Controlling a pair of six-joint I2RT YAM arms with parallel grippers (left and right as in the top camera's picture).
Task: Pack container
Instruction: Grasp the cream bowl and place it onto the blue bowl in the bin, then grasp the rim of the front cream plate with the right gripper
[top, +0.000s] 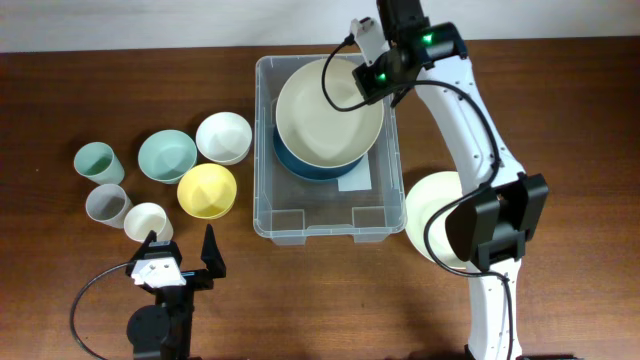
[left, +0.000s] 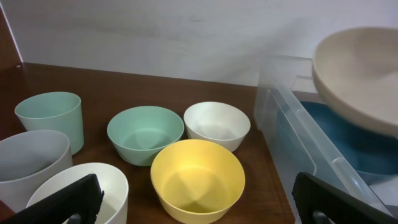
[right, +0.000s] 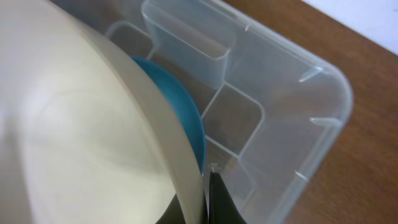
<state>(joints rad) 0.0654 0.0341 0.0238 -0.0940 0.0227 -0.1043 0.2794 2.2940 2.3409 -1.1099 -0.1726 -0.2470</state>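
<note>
The clear plastic container (top: 275, 215) stands mid-table and holds a blue bowl (top: 300, 163). My right gripper (top: 378, 78) is shut on the rim of a large cream bowl (top: 328, 112) and holds it tilted above the blue bowl inside the container. In the right wrist view the cream bowl (right: 74, 137) fills the left, with the blue bowl (right: 183, 118) behind it and the container wall (right: 311, 124) to the right. My left gripper (top: 180, 262) is open and empty at the front left, in front of the yellow bowl (left: 196, 177).
Left of the container sit a white bowl (top: 223, 137), a teal bowl (top: 167, 156), the yellow bowl (top: 207, 191), a teal cup (top: 98, 162), a grey cup (top: 108, 206) and a white cup (top: 148, 222). Another large cream bowl (top: 430, 215) lies right of the container.
</note>
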